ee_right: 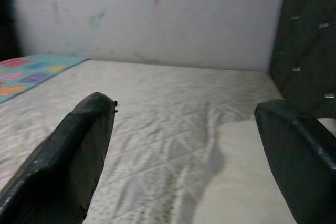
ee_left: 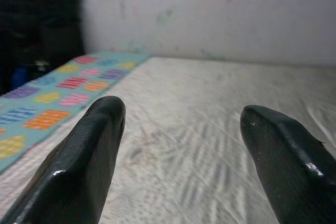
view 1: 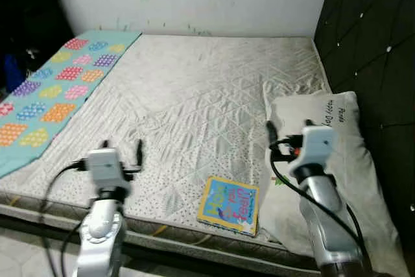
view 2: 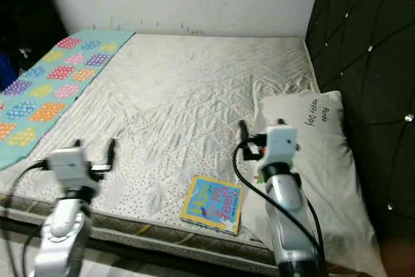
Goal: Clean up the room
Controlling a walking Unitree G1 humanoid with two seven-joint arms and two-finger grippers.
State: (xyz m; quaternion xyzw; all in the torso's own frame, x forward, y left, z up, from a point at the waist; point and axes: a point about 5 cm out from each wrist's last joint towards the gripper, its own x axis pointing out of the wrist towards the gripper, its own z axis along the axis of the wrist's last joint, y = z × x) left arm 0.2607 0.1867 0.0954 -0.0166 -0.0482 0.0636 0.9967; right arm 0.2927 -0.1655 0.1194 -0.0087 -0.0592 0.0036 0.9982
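Quilted white fabric covers the mattress [view 1: 194, 95], and from the left eye view the robot stands at its near edge with both arms raised over it. A colourful children's book [view 1: 228, 204] lies flat close to that edge, between the two arms and nearer the right one; it looks like the loose item a tidy-up would start with. The left gripper [view 1: 122, 148] hovers over bare mattress, fingers apart and holding nothing. The right gripper [view 1: 288, 128] hangs over the corner of a white pillow [view 1: 337, 134] that lies flat beside the dark padded headboard [view 1: 369, 37], its fingers likewise spread and empty.

The right eye view gives the same layout, with a teal patterned blanket [view 2: 45, 89] running down the far left side of the bed.

Looking along the left wrist, two black fingers [ee_left: 79, 156] stand wide apart over the sheet, the blanket beyond them.

Along the right wrist, the fingers [ee_right: 68, 150] are equally wide, aimed over the pillow edge toward the wall [ee_right: 157, 14]. Neither arm is yet lined up on the book, I judge.
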